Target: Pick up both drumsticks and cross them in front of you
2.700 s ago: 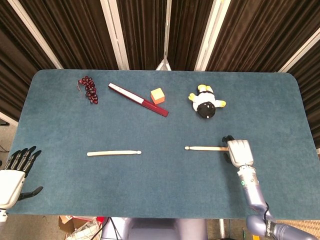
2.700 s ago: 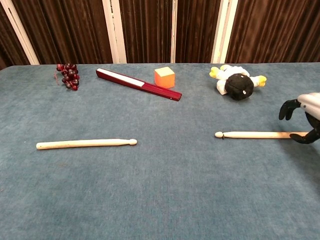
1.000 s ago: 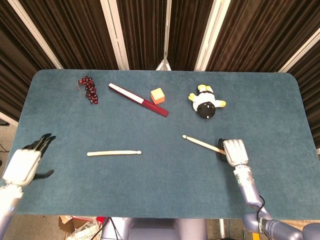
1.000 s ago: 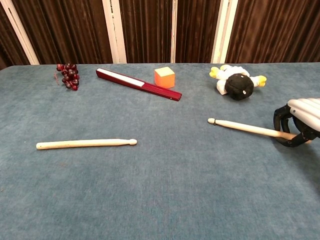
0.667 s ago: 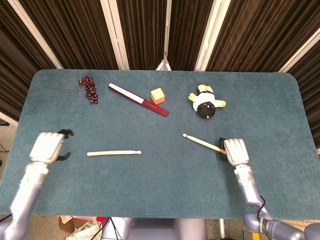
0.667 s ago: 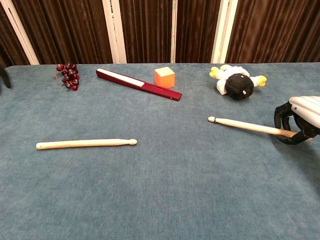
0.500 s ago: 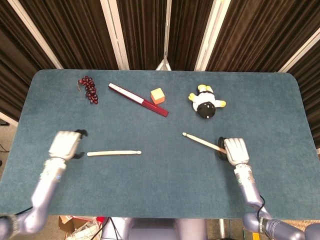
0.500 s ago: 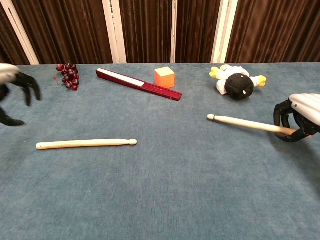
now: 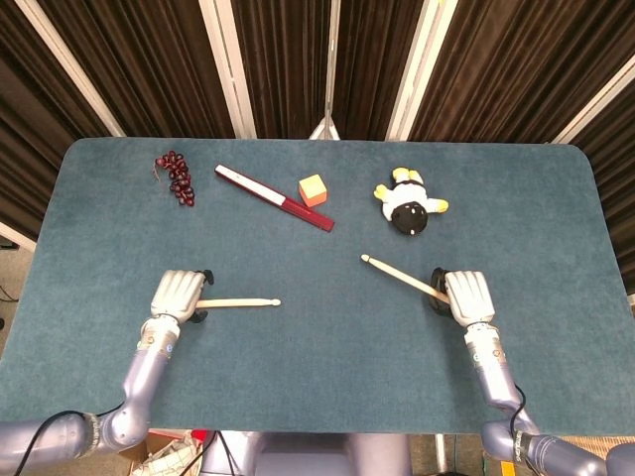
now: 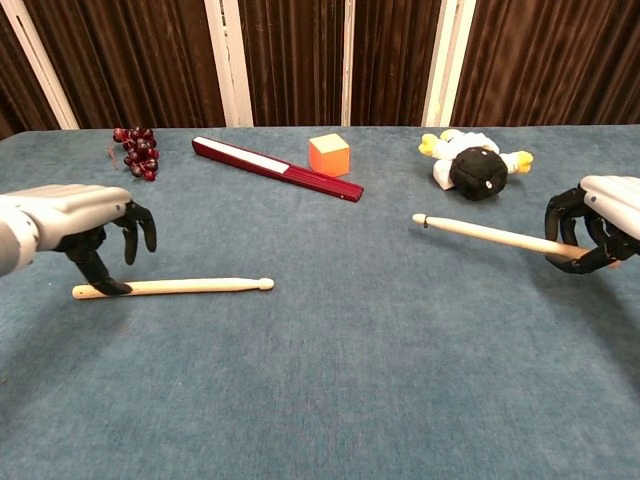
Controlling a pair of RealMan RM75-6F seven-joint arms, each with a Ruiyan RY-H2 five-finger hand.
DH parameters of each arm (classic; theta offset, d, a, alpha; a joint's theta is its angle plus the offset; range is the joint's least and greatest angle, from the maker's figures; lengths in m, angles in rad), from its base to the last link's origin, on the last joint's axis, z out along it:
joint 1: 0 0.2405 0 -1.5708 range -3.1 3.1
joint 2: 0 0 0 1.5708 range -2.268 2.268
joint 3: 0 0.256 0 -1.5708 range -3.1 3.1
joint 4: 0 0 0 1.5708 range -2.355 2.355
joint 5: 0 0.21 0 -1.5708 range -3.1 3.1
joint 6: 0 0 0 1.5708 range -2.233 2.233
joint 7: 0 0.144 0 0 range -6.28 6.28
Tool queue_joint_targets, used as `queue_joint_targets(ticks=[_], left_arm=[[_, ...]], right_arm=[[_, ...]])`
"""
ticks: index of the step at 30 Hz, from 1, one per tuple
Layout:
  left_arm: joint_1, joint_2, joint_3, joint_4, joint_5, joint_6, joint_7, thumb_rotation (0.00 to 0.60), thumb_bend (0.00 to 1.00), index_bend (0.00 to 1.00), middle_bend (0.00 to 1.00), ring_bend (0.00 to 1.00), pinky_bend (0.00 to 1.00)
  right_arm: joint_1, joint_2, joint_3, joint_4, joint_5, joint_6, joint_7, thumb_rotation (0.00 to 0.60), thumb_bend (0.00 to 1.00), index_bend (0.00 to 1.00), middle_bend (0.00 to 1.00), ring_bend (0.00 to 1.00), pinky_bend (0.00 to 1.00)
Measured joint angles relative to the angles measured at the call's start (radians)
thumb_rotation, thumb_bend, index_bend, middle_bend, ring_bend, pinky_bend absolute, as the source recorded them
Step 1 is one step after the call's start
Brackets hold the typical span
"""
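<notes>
One wooden drumstick (image 9: 241, 301) (image 10: 185, 287) lies flat on the blue table, tip pointing right. My left hand (image 9: 177, 295) (image 10: 85, 228) hovers over its butt end, fingers arched apart above the stick and the thumb down beside it, not closed on it. My right hand (image 9: 466, 296) (image 10: 597, 235) grips the butt of the other drumstick (image 9: 400, 277) (image 10: 487, 234). That stick is raised off the cloth and slants up-left, tip toward the table's middle.
Along the far side lie a bunch of dark grapes (image 9: 177, 177), a closed red fan (image 9: 275, 198), an orange cube (image 9: 313, 189) and a black-and-white plush toy (image 9: 409, 208). The blue table (image 9: 327, 377) extends beneath and beyond both forearms.
My left hand swung in from the left edge to the lying stick's butt end. My right hand closed on its stick and lifted it, the tip swinging away from me.
</notes>
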Motion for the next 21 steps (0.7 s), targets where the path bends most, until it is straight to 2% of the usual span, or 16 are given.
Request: queue_joint_targets(ticks=[12,21], left_arm=[[-0.041,-0.082,0.027,0.076,-0.030,0.024,0.021,0.600,0.43,0.44,0.51,0.83,0.93],[-0.047,-0.106,0.047,0.105,-0.033,0.029,0.010,0.600,0.50,0.54,0.63,0.84,0.94]], right_arm=[[-0.001,0.006,0.005,0.003,0.004,0.003,0.006,0.600,0.52,0.77,0.67,0.75,0.78],[-0.002,0.006,0.004,0.001,0.003,0.005,0.006,0.600,0.52,0.77,0.67,0.75,0.78]])
